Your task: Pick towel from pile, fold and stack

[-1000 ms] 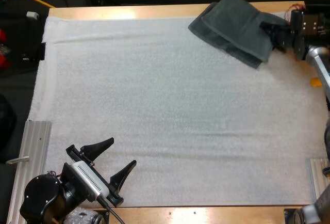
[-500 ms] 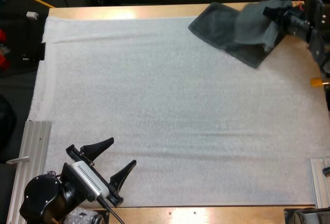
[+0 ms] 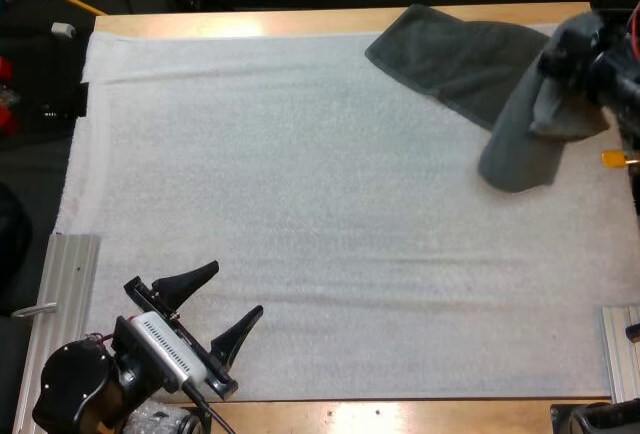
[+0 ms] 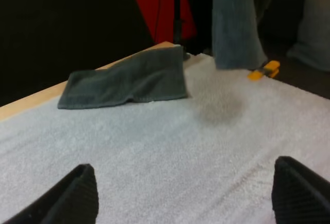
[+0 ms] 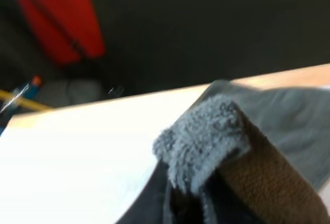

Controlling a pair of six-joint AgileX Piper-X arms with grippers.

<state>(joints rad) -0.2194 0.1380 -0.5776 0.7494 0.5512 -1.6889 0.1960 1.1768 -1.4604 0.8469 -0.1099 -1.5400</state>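
Observation:
A dark grey-green towel lies flat at the mat's far right. Above it my right gripper is shut on a second towel, which hangs down from the fingers clear of the mat. In the right wrist view the pinched towel edge bunches over my finger, with the lying towel behind it. My left gripper rests open at the mat's near left corner. Its view shows the flat towel and the hanging towel far ahead.
The white mat spreads wide between the two arms. Metal rails sit at the near left and near right table edges. An orange clamp lies just right of the hanging towel.
My right gripper has lifted the upper towel off the one beneath and carried it nearer and rightward; it now hangs free. The left arm has barely shifted.

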